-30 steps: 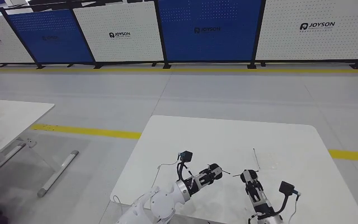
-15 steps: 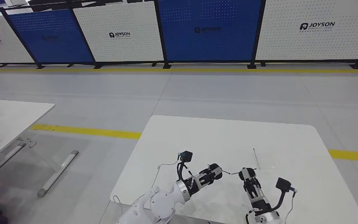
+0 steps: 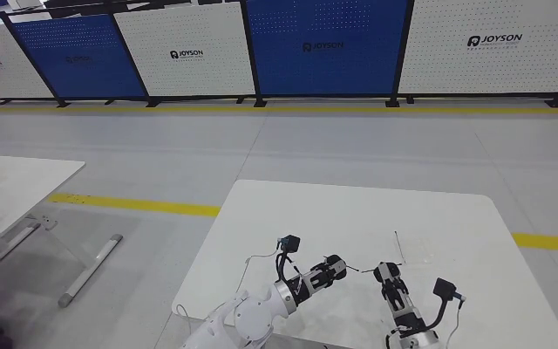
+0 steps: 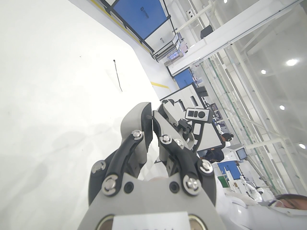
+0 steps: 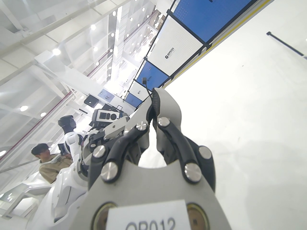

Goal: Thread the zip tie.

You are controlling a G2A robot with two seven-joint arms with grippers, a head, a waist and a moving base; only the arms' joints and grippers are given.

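Right claw (image 5: 153, 96): clamped tight on the tie (image 5: 144, 80), head poking out past the tips.
Left claw (image 4: 152, 118): pinched shut too, with a dark bit caught between its pads, the tail end by my read.
Position: claws nose to nose over the table's (image 3: 349, 209) near half.
Progress: ends brought together; whether the tail is in the head, can't tell.
Left to do: feed it and pull through.
Spare tie (image 4: 117, 75): lying flat, just far of the right claw.

light: bright, from ceiling lamps (image 5: 56, 51) above me | glare: my table (image 4: 43, 77) washes out white | edges: my wrist views bend straight beams
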